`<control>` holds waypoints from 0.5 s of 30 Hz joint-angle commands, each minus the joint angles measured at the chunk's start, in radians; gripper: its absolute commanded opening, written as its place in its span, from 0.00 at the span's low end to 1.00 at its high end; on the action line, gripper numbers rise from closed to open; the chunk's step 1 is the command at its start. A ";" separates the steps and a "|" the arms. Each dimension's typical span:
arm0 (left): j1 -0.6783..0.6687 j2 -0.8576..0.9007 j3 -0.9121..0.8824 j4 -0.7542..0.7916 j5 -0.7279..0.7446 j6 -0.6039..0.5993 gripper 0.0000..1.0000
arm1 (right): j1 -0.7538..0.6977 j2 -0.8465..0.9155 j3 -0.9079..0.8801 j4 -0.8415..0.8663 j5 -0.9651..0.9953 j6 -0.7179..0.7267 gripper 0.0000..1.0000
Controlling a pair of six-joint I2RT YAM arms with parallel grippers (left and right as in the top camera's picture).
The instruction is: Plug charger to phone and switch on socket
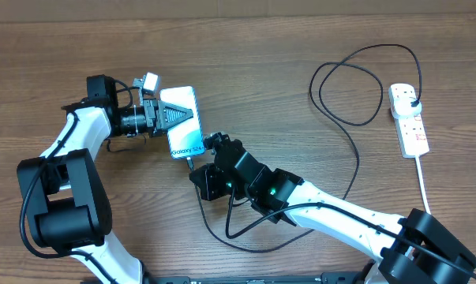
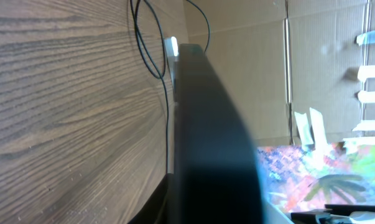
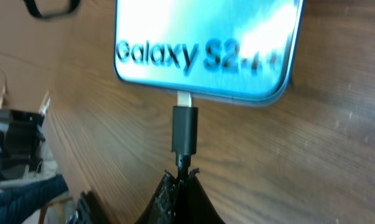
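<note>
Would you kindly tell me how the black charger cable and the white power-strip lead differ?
The charger cable is black, the lead white. The cable loops widely on its way to the phone; the lead runs almost straight. Both start at the power strip.

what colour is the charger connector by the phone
Black connector, pale metal tip; best in right wrist view.

Brown wood-grain table (image 1: 245,47). Left of centre, phone (image 1: 187,144), screen up, held above the boards by the left gripper. Right of centre, thin black charger (image 1: 357,162) lying in loose loops. At far right, white socket (image 1: 411,122), its white lead (image 1: 424,185) trailing nearward.
</note>
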 commanded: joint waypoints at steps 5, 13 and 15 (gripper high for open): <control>-0.007 -0.011 -0.003 0.043 0.012 -0.068 0.04 | -0.003 -0.003 -0.007 0.029 -0.005 -0.006 0.04; -0.004 -0.011 -0.003 -0.040 -0.081 -0.041 0.04 | -0.003 -0.023 -0.007 -0.050 -0.035 -0.006 0.04; 0.000 -0.012 -0.003 -0.063 0.034 0.050 0.04 | -0.002 -0.045 -0.007 -0.072 -0.035 -0.006 0.04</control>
